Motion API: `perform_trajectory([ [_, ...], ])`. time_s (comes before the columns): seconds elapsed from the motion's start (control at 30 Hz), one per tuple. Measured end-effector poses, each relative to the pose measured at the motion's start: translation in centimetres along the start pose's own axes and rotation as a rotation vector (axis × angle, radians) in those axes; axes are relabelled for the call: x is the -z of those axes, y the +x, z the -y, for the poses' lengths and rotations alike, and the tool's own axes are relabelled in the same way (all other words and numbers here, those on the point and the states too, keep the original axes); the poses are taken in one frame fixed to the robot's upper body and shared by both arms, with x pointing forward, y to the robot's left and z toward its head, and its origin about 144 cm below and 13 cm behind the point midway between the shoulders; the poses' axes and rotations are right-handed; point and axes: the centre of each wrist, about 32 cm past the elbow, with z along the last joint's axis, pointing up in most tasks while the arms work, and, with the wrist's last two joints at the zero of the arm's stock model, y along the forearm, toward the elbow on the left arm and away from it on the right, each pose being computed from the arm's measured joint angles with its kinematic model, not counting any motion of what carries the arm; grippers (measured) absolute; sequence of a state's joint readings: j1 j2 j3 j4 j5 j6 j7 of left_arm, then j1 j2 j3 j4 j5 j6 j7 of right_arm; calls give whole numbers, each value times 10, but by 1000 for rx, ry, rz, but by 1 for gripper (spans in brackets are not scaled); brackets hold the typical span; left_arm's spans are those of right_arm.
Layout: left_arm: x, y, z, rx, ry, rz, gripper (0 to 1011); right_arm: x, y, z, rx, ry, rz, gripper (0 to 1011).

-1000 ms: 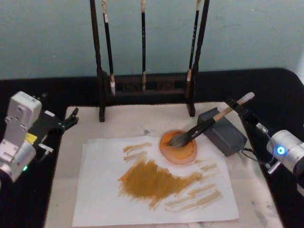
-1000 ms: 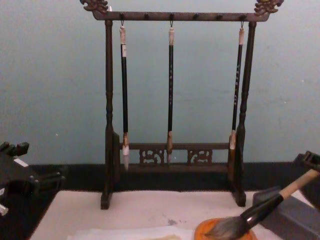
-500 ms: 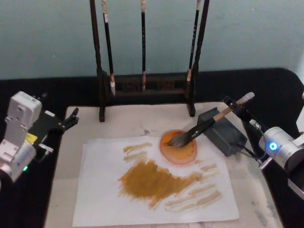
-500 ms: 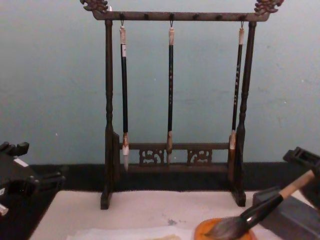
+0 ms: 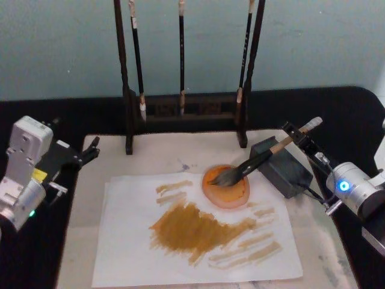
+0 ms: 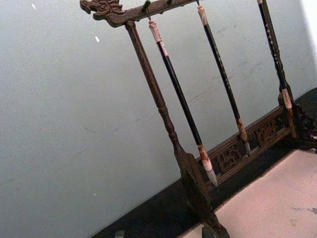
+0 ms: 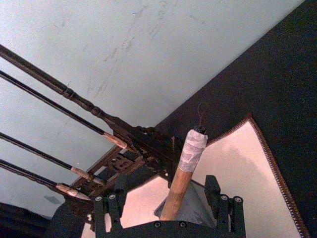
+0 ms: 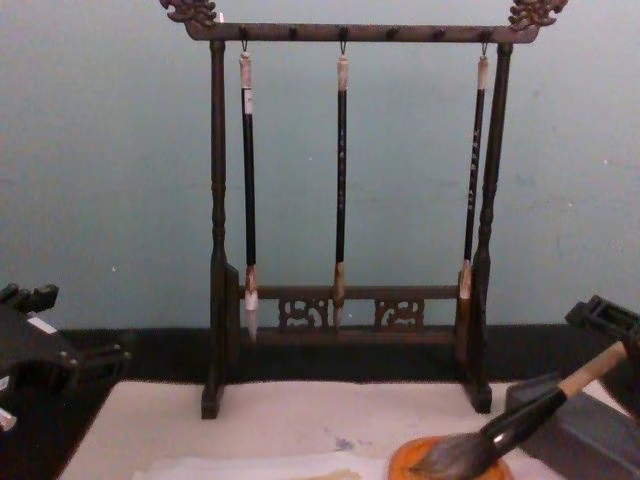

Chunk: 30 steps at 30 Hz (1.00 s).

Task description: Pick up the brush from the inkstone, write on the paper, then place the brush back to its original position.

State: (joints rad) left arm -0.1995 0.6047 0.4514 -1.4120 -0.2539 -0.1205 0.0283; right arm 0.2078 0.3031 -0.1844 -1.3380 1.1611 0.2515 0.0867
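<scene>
The brush [image 5: 258, 158] lies slanted, its dark bristles in an orange dish [image 5: 231, 194] and its tan handle across the grey inkstone [image 5: 289, 174]. My right gripper [image 5: 299, 137] stands open at the handle's white-wrapped end, one finger on either side. In the right wrist view the handle [image 7: 177, 191] rises between the two spread fingers [image 7: 106, 210] without touching them. The chest view shows the brush [image 8: 525, 412] low at the right. The paper [image 5: 129, 247] carries ochre strokes. My left gripper [image 5: 90, 150] is parked open at the mat's left edge.
A dark wooden rack [image 5: 183, 111] with three thin hanging brushes stands behind the mat [image 5: 322, 256]; it also fills the chest view [image 8: 340, 310] and left wrist view [image 6: 193, 173]. Black tabletop surrounds the mat.
My right gripper has come in from the right and now straddles the brush's handle end. The brush, dish and left arm have not moved.
</scene>
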Motion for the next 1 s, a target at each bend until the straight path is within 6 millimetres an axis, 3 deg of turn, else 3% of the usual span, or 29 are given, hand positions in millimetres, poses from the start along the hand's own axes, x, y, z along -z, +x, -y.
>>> perform_trajectory([
  [0.7,0,0,0,0,0,0,1010,1,-1,-1,9,1,0,1000],
  [1.0,0,0,0,0,0,0,1010,2,-1,-1,9,1,-1,810],
])
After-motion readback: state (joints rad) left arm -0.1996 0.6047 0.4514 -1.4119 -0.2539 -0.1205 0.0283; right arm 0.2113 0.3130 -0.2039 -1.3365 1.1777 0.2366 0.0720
